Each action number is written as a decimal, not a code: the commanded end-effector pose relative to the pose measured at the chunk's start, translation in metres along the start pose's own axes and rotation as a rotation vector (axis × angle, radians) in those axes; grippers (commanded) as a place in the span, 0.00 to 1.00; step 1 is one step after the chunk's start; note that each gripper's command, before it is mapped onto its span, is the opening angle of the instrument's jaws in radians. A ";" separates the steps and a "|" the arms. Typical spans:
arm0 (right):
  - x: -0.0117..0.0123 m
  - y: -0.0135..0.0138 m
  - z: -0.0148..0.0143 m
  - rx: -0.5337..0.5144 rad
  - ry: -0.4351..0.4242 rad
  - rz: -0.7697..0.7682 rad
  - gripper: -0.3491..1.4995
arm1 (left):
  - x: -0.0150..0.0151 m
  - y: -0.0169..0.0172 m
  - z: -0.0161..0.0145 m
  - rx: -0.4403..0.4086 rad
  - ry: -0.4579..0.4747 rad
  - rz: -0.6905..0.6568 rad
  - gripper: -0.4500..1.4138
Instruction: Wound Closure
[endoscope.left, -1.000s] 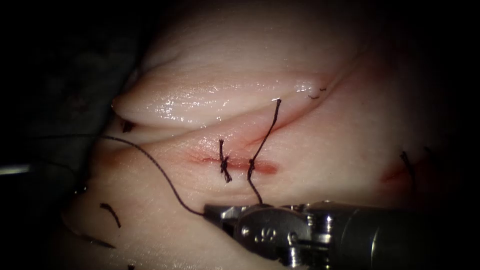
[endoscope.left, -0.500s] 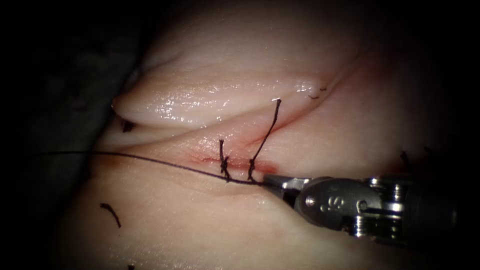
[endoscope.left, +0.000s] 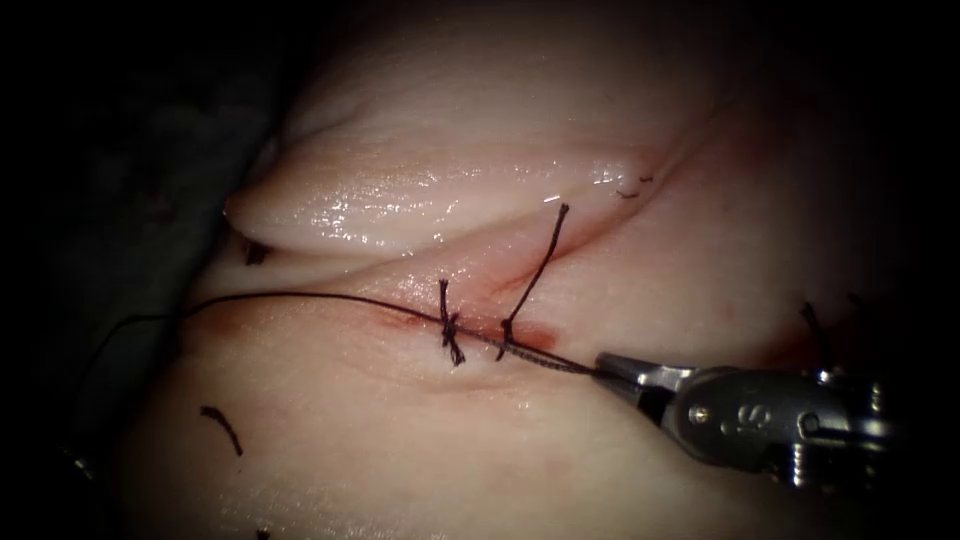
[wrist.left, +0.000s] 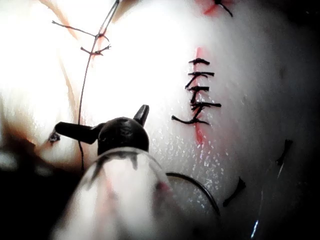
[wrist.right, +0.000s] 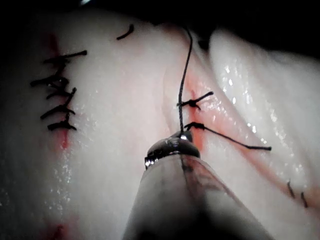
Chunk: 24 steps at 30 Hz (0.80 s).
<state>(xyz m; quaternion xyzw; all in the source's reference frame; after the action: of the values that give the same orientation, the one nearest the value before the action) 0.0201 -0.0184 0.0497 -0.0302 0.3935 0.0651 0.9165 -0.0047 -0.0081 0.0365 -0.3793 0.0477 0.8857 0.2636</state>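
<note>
While your right tool (endoscope.left: 612, 366) stays clamped on the thread (endoscope.left: 300, 297), it's slid right.
That drags the strand across the cut (endoscope.left: 470, 325); your left tool (wrist.left: 107, 125) gapes empty.

Right tool (wrist.right: 183, 136) grips thread (wrist.right: 184, 75) taut over tissue (wrist.right: 125, 115), beside two knots (wrist.right: 192, 104).

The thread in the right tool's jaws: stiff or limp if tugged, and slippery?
Probably limp: the thread curves slack toward the left, straight only near the right tool. Likely grippy, since its knots hold on the tissue.
</note>
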 end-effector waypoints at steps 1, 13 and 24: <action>0.0009 -0.0007 0.0011 0.003 0.006 -0.011 0.00 | 0.0011 0.0013 0.0016 -0.006 0.024 0.015 0.99; 0.0017 -0.0008 0.0013 0.014 0.031 -0.011 0.00 | 0.0076 0.0069 0.0134 0.057 0.049 0.130 0.93; 0.0021 -0.0010 0.0014 0.017 0.037 -0.009 0.00 | 0.0035 0.0085 0.0222 -0.006 0.022 0.236 0.88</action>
<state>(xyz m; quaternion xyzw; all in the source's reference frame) 0.0220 -0.0187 0.0488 -0.0258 0.4098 0.0576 0.9100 -0.0247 -0.0073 0.0488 -0.3781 0.0912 0.9088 0.1510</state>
